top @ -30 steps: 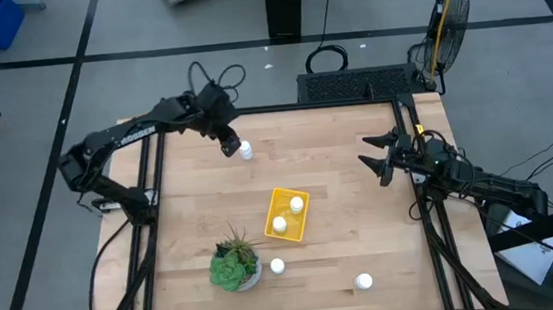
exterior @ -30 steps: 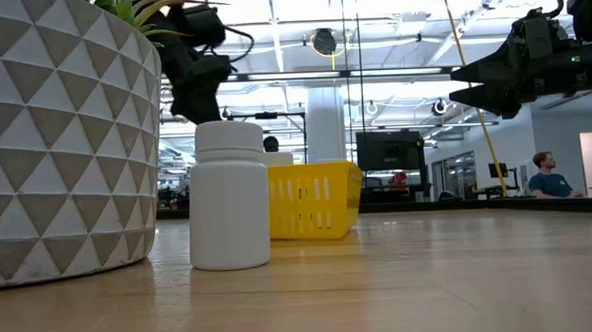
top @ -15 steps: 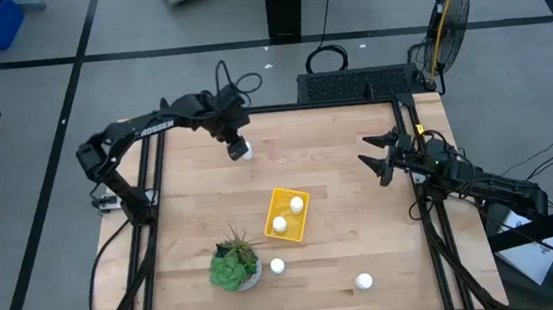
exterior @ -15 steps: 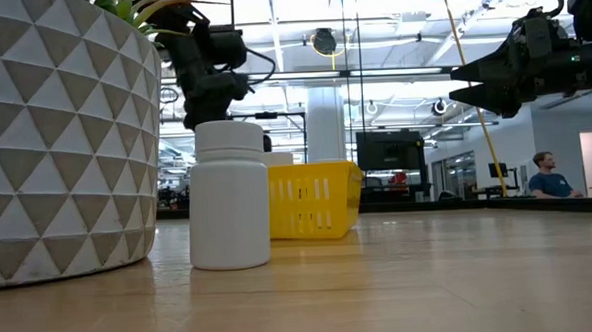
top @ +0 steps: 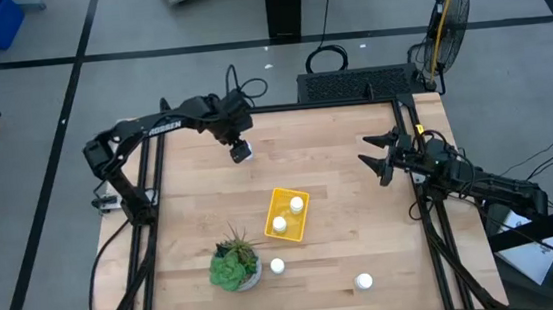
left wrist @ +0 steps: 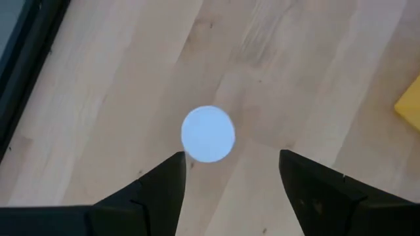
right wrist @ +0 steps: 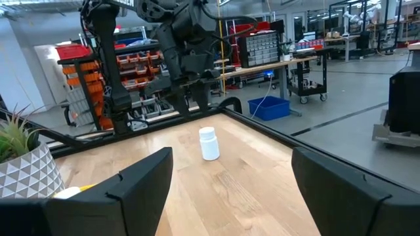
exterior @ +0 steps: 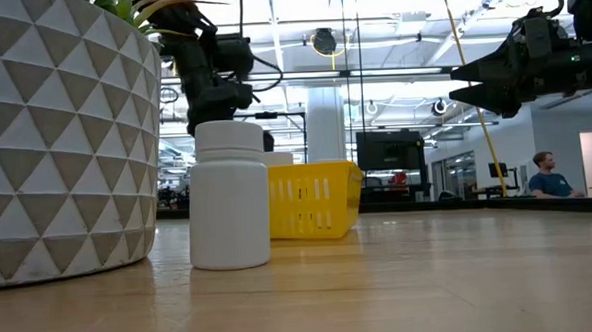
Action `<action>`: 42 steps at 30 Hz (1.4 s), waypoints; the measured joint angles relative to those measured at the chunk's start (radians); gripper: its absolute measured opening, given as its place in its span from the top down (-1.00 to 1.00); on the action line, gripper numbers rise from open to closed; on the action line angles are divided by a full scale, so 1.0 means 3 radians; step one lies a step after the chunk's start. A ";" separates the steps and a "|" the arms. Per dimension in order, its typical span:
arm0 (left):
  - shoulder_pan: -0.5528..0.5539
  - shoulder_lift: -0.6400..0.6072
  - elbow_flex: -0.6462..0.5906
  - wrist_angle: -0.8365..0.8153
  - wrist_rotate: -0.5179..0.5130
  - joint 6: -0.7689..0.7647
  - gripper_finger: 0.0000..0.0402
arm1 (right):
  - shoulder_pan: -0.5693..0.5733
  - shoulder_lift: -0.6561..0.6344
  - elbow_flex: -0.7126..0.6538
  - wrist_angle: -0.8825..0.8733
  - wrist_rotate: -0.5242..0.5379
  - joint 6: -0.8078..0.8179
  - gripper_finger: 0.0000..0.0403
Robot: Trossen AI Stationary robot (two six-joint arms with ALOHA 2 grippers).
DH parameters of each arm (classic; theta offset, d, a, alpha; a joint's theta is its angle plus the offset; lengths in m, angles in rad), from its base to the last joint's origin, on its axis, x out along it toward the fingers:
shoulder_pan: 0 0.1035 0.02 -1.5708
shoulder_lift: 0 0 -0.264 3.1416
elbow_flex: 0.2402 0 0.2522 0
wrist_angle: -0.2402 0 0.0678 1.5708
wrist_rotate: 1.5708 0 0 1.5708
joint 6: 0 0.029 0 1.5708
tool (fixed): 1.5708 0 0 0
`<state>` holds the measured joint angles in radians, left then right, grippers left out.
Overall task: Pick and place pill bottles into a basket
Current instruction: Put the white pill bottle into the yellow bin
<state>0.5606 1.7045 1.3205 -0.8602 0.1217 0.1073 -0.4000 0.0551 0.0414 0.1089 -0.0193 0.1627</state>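
Notably, the left gripper [left wrist: 230, 172] hung partly open directly above a pill bottle [left wrist: 208, 134], not holding it; an off-centre descent risked toppling the upright bottle.

two pill bottles [top: 287, 213] in basket [top: 304, 230] | plant [top: 234, 266] seemingly just left

Left gripper [top: 241, 153] fingers spread, pointing straight down, right gripper [top: 372, 162] spread wide, arm held level
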 joint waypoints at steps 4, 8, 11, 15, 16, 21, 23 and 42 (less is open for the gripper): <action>0.0000 0.0049 -0.0001 -0.0007 -0.0035 0.0018 -0.25 | 0.0000 0.0000 0.0000 0.0002 0.0001 0.0002 -0.50; -0.0006 0.0141 -0.0001 0.0043 -0.0152 0.0074 -0.25 | 0.0000 0.0000 0.0000 0.0035 0.0000 0.0003 -0.50; -0.0011 0.0200 -0.0001 0.0105 -0.0135 0.0076 -0.25 | 0.0000 0.0000 0.0000 0.0037 -0.0001 0.0003 -0.50; -0.0019 0.0289 -0.0001 0.0142 -0.0129 0.0092 -0.25 | 0.0000 0.0003 0.0000 0.0043 -0.0003 0.0002 -0.50; -0.0019 0.0311 -0.0001 0.0155 -0.0125 0.0097 -0.25 | 0.0000 0.0003 0.0000 0.0049 -0.0003 0.0003 -0.50; -0.0023 0.0433 -0.0001 0.0161 -0.0119 0.0097 -0.25 | 0.0000 0.0005 0.0000 0.0047 -0.0004 0.0001 -0.50; -0.0032 0.0467 -0.0001 0.0160 -0.0110 0.0097 -0.25 | 0.0000 0.0005 0.0000 0.0047 -0.0005 0.0001 -0.50; -0.0075 0.0475 -0.0001 0.0305 -0.0232 0.0165 -0.14 | 0.0000 0.0005 0.0000 0.0045 -0.0010 0.0003 -0.50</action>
<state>0.5381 1.8469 1.3201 -0.7688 0.0522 0.1569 -0.4000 0.0566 0.0414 0.1225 -0.0223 0.1635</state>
